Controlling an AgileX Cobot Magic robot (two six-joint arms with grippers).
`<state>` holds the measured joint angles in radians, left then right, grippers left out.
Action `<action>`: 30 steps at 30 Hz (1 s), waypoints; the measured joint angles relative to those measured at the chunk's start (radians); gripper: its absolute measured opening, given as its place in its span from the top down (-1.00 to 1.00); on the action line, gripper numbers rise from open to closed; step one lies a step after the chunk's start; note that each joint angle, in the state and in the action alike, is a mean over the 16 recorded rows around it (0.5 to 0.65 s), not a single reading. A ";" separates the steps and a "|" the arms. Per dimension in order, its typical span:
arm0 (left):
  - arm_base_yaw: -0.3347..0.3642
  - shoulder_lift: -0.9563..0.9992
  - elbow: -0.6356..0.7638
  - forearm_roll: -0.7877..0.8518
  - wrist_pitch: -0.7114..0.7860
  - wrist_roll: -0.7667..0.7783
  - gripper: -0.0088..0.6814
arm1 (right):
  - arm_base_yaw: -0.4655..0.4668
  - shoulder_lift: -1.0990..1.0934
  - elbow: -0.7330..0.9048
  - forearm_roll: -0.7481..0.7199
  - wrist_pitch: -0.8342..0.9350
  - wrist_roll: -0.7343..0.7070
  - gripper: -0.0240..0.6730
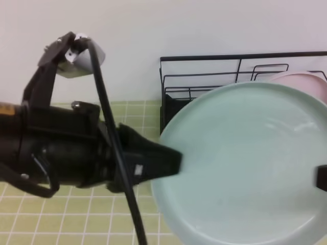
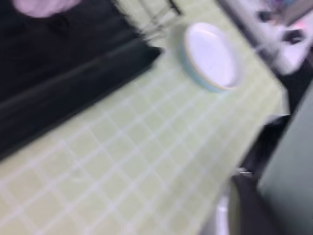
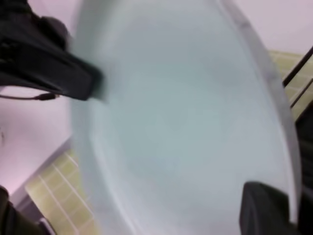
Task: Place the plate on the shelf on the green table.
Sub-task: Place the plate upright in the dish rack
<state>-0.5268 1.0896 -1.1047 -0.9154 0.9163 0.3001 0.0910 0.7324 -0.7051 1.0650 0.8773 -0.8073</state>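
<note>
1. The plate [image 1: 240, 163] is in the air close to the high camera, above the right part of the tabletop [image 1: 76, 214] and in front of the shelf [image 1: 204, 76]. It is round, pale mint and smooth, with a faint gloss and a shallow raised rim.
2. Its left rim meets the tip of the left claw [image 1: 171, 161]. The pictures do not show whether that claw is clamped on the rim or standing loose, so I cannot tell.
3. At the right rim, the right claw [image 1: 322, 178] has a black finger lying on the plate's upper face. The right wrist view shows the same finger over the near edge, but this claw is wide open, not pinched shut on the plate.
4. The plate's top edge overlaps the lower part of the shelf and its bottom edge runs out of the picture.
5. The shelf is thin black wire with a tall back rail, standing against the wall [image 1: 179, 25]. A pale pink plate [image 1: 306, 81] stands in it at the right. The wire slots to its left are open.
6. The left arm [image 1: 61, 148] is bulky, matt black, with a black cable [image 1: 110, 132] crossing it. It fills the left side of the view.
7. The tabletop is small yellow-green square tiles with white grout, bare beneath the left arm.
8. The blurred left wrist view shows a small white dish [image 2: 212, 54] with a blue-green rim on the tiles, just beside the shelf's black base.
</note>
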 joint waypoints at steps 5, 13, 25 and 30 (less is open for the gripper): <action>0.001 0.000 0.000 -0.076 0.014 0.031 -0.22 | 0.000 0.001 0.000 -0.133 -0.082 -0.022 0.87; 0.002 0.000 0.000 -0.111 0.011 0.088 -0.35 | 0.000 0.004 -0.001 -0.480 -0.324 -0.030 0.80; 0.002 -0.002 0.011 0.139 -0.046 0.090 0.69 | 0.004 0.117 -0.056 -0.877 -0.615 -0.180 0.84; 0.002 -0.018 0.061 0.207 -0.153 0.082 0.94 | 0.025 0.215 -0.132 -0.996 -0.638 -0.241 0.84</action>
<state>-0.5248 1.0713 -1.0433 -0.7081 0.7638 0.3825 0.1165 0.9471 -0.8367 0.0693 0.2395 -1.0479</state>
